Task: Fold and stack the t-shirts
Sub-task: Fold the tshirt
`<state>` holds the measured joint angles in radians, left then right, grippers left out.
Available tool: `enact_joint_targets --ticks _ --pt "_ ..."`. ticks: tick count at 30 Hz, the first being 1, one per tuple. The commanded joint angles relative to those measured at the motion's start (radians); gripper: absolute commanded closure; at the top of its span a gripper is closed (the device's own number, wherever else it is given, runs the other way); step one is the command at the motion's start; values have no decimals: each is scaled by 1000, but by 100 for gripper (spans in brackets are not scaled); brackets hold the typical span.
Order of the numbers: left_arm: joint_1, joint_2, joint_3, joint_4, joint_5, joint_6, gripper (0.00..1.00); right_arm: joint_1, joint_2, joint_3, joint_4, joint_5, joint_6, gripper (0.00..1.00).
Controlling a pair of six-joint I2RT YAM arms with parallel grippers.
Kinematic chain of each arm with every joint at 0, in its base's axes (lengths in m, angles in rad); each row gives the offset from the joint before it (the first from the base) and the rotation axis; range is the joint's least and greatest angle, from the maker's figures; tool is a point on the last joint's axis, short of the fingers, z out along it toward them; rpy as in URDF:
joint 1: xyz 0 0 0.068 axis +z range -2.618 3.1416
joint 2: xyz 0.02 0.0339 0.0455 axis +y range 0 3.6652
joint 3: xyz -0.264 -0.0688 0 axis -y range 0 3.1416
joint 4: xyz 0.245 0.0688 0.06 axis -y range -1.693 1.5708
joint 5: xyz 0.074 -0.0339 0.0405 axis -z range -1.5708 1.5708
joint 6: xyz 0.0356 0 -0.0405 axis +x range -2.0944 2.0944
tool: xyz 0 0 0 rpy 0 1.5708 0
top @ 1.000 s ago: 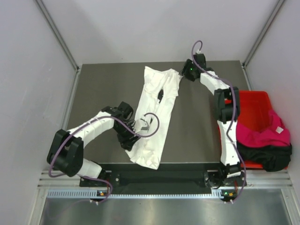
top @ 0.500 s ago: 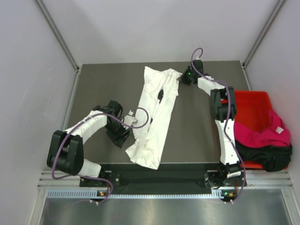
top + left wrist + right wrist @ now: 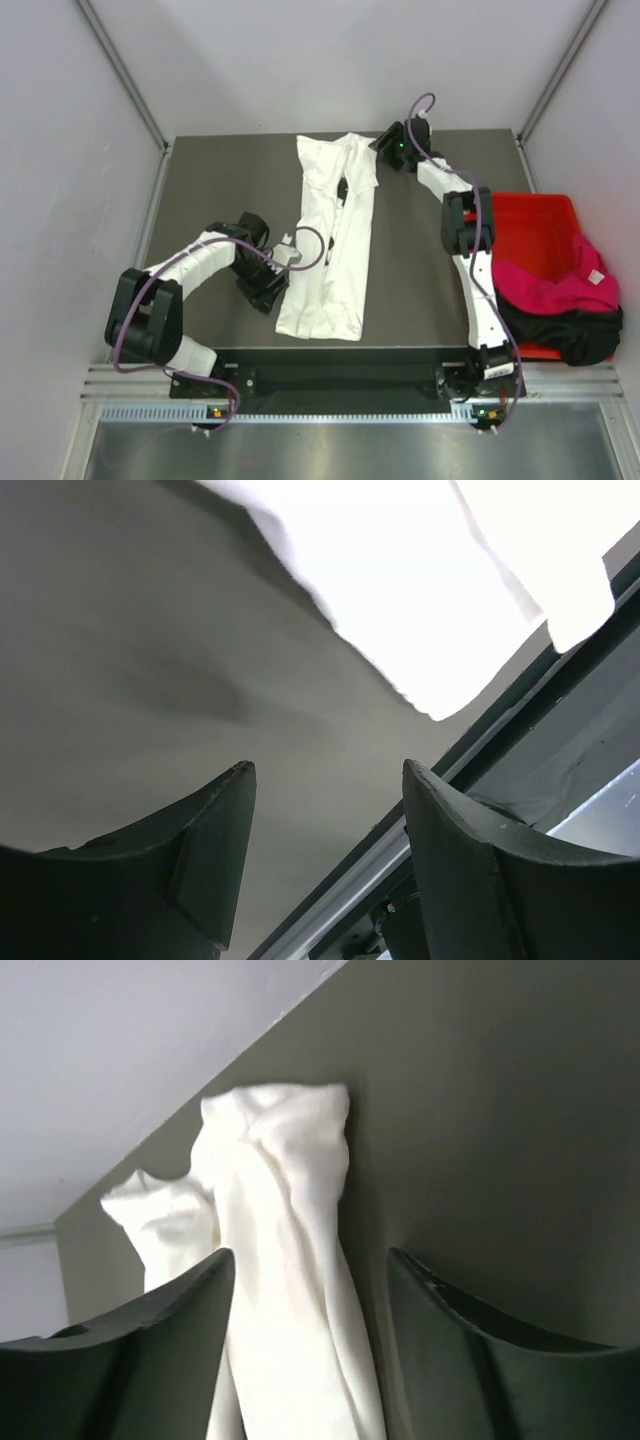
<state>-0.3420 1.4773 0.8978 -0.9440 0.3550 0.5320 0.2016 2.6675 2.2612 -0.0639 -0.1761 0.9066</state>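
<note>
1. My left gripper (image 3: 272, 290) sits low over the dark table (image 3: 220, 190), just beside the left near edge of the white t-shirt (image 3: 335, 240).
2. In the left wrist view my left gripper (image 3: 325, 770) has its fingers apart with only bare table between them. The white t-shirt (image 3: 430, 570) lies ahead of the tips, its near corner close to the table's front edge, and neither finger touches it.
3. The white t-shirt is folded lengthwise into a long strip running from the far side of the table to the near side, with its small black print in the far half.
4. My right gripper (image 3: 380, 142) is stretched to the far side of the table, at the strip's far right corner.
5. In the right wrist view my right gripper (image 3: 305, 1260) also has its fingers spread. A bunched ridge of the white t-shirt (image 3: 290, 1210) runs between them and ends ahead of the tips. A sliver of table shows beside the right finger, so the cloth is straddled, not pinched.
6. The magenta t-shirt (image 3: 560, 285) and the black t-shirt (image 3: 570, 335) hang over the near end of the red bin (image 3: 540, 215), off the table's right side, well apart from both grippers.
</note>
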Motion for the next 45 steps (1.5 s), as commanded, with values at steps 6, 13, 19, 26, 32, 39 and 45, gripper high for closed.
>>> enact_joint_targets --ticks 6,13,19,26,32,39,45 --pt "-6 -11 23 39 56 -12 35 24 -662 -590 -96 107 -274 33" --pt "-5 -72 13 100 50 -33 36 209 -1214 -1335 -125 118 -215 34" --pt "-2 -109 27 113 71 -73 36 532 -1448 -1632 -152 118 27 41" --pt "-2 -147 29 123 74 -93 36 738 -1439 -1772 -44 138 233 52" --pt "-2 -157 33 108 85 -87 36 786 -1350 -1850 121 96 325 89" --pt "-6 -127 61 126 157 -66 39 754 -1587 -1948 -157 211 344 100" --pt "-9 0 144 244 125 -171 43 700 -1652 -1953 -298 219 290 100"
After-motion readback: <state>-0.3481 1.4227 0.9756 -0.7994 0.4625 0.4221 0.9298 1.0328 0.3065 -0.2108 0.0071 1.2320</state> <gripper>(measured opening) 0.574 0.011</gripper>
